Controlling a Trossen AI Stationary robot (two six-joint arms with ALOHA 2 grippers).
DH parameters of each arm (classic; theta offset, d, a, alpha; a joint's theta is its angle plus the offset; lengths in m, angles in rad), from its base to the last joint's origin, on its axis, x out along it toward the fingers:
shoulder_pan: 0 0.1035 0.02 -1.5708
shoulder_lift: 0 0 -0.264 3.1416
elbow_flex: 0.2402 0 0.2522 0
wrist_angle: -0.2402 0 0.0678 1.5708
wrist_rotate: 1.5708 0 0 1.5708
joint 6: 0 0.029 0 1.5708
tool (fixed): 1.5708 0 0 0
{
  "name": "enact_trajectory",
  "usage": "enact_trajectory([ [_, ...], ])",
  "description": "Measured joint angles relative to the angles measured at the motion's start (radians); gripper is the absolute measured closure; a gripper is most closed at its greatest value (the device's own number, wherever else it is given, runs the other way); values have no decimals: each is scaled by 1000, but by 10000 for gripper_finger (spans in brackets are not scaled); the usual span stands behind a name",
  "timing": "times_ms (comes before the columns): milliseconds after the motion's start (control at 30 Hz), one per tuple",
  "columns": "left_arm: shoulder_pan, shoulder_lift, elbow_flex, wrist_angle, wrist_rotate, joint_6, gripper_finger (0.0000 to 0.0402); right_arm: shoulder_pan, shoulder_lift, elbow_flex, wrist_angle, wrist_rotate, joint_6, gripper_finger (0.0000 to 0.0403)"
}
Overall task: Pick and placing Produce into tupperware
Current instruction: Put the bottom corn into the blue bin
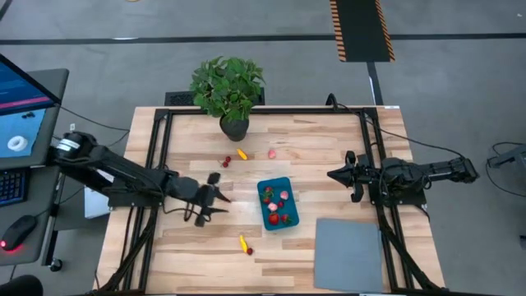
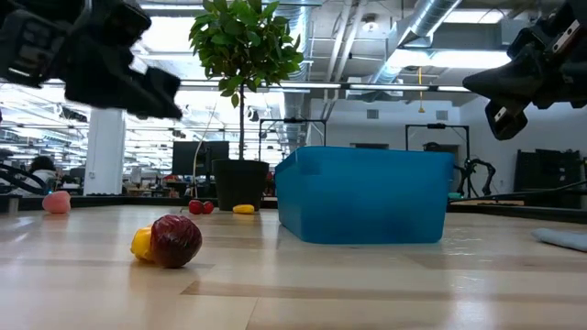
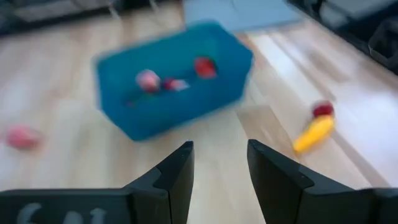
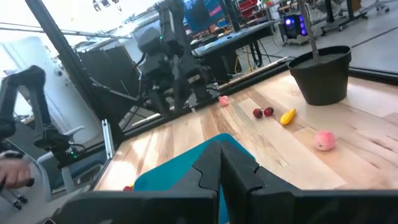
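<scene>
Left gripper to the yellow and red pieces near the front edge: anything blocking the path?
Nothing visible. The left gripper is open with nothing between its fingers, and only bare table lies between it and the yellow piece and red piece. The tupperware sits off to the side.

Centre frame, the teal-blue tub sits on the wooden counter. Lower left, a dark red piece rests touching a yellow piece. Far left, a pink piece. Behind, a potted plant, with small red pieces and a yellow one at its pot. Dark arms hang in both upper corners.
</scene>
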Motion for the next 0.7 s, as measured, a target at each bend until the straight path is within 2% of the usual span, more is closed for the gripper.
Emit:
enact_trajectory([
  [133, -14, 159, 93, 5, 72, -18, 260, 0, 0, 0, 0, 0, 0, 377],
  [300, -52, 335, 202, -11, 84, 56, 260, 0, 0, 0, 1, 3, 0, 372],
  [467, -80, 470, 330, -181, 87, 88, 260, 0, 0, 0, 2, 3, 0, 373],
  [700, -122, 575, 507, -376, 88, 158, 260, 0, 0, -1, 2, 3, 0, 377],
])
